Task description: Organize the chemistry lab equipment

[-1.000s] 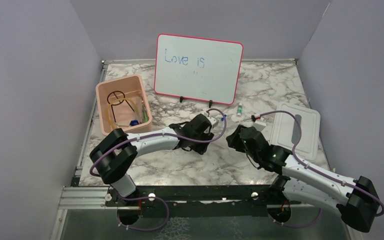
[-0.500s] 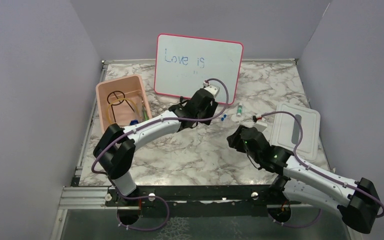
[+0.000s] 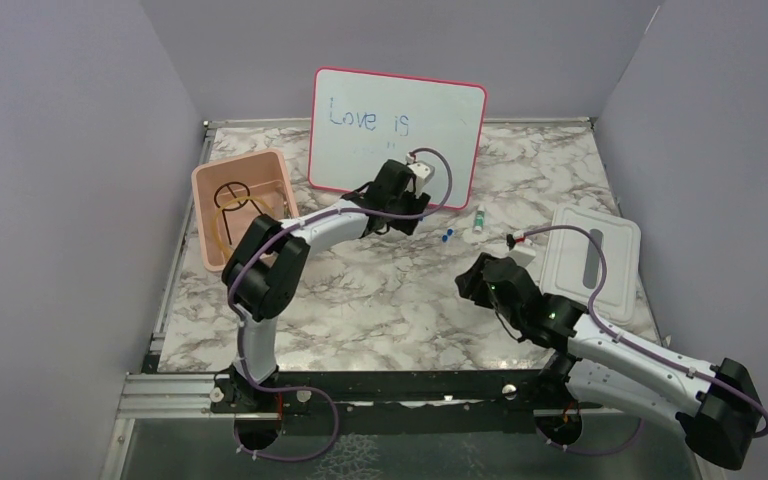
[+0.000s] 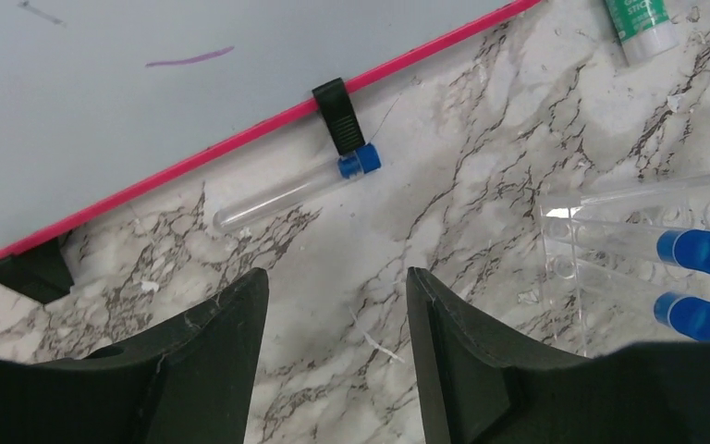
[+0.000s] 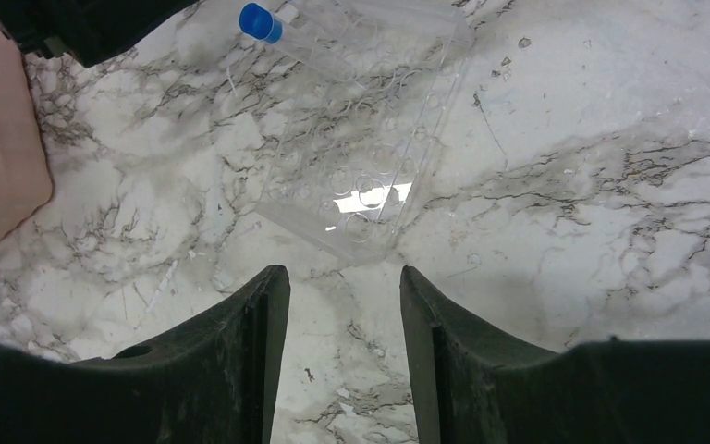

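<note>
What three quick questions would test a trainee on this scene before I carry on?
1. True or false: the left gripper holds the loose test tube.
2. Its cap lies beside: A the whiteboard's black foot, B the pink bin, C the white lid.
3. How many blue caps show at the clear rack in the left wrist view?
Key: 1 false, jaws open and empty; 2 A; 3 two.

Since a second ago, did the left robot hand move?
Yes. The left gripper moved closer to the pink-framed whiteboard and now sits open just in front of its bottom edge.
</note>
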Available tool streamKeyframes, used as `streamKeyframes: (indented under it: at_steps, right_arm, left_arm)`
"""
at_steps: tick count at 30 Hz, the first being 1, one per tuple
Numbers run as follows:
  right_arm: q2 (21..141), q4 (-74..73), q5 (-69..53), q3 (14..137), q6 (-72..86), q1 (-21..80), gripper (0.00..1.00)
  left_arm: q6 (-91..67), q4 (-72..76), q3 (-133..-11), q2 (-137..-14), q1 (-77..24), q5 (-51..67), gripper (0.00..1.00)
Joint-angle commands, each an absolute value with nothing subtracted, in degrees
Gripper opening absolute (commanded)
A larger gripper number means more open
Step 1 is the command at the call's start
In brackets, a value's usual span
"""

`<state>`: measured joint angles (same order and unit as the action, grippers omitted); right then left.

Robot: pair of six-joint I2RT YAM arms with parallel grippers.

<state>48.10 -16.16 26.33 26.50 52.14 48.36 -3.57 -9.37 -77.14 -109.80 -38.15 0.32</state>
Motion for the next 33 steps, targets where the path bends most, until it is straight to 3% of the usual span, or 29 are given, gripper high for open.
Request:
streamKeyframes:
  at_steps: [1,7,25,33]
  right_arm:
    - [48.2,-16.4,28.0,25.9,52.8,48.3,0.52]
    - [47.9,-17.1,28.6,26.0,52.6,48.3,0.52]
    - [48.9,-16.1,27.9,26.4,51.2,48.3,0.53]
    - [49.0,-16.3,28.2,26.8,51.1,48.3,0.53]
  left_arm:
    - [6.5,-3.3,-80.3,-112.7,-38.1,7.6,0.61]
    - [15.1,-3.5,-82.9,-116.6,-37.7,10.0,0.65]
    - [20.1,-4.9,-85.8,-123.0,-36.9,12.4,0.65]
    - [18.2,-7.8,-86.0,-123.3,-36.6,10.6,0.47]
